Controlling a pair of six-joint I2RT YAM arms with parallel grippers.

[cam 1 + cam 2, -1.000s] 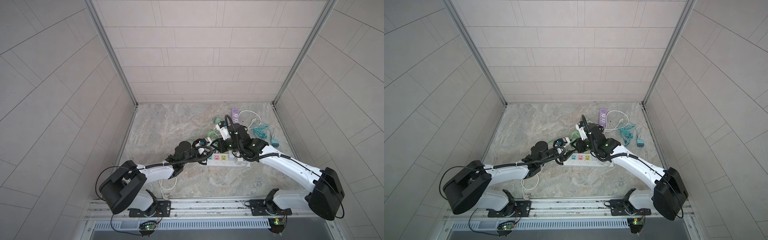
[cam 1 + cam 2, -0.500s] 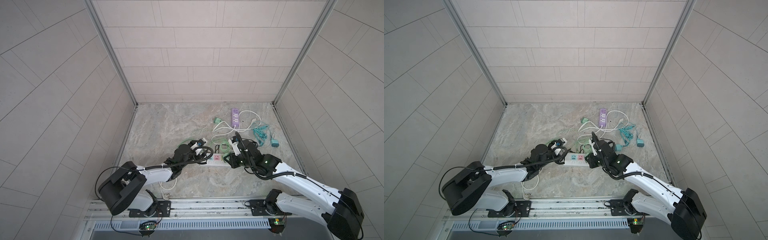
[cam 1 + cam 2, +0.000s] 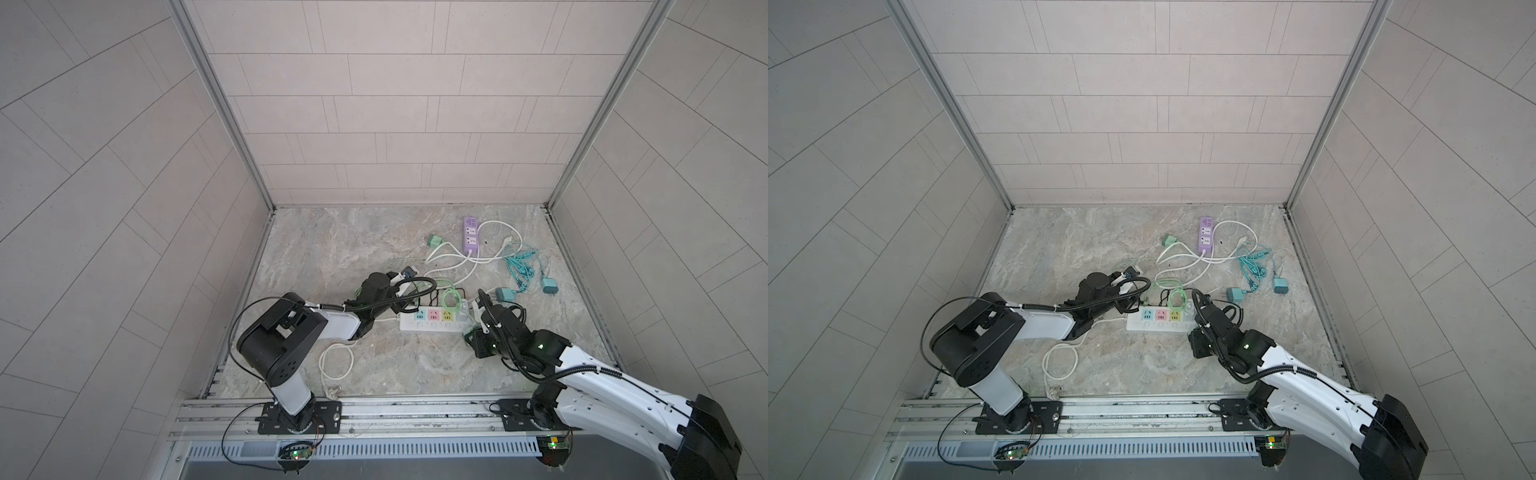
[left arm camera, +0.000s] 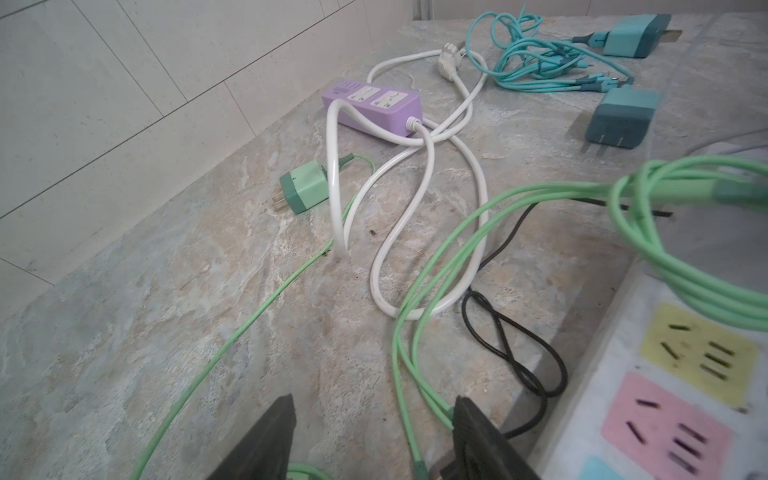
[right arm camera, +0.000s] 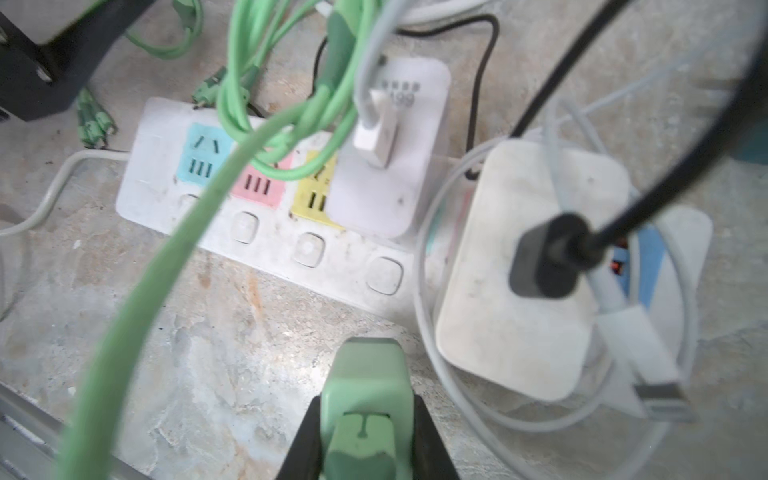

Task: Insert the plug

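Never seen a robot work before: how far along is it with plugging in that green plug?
Done: the right gripper grips the green plug. In hand: it hangs short of the white power strip. Still to do: push it into a free coloured socket.

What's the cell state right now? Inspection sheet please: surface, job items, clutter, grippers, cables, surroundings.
Surface: marbled tabletop, crowded toward the right in both top views.
Job's things: white power strip, no plug in its blue, pink or yellow sockets; green plug held short of it.
Clutter: purple power strip, loose green charger, two teal adapters, white adapter on the white strip.
Grippers: right gripper shut on the green plug; left gripper open, empty.
Cables: green cable loops across the sockets; white cord and teal bundle tangled behind.
Surroundings: tiled walls, mounting rail in front.
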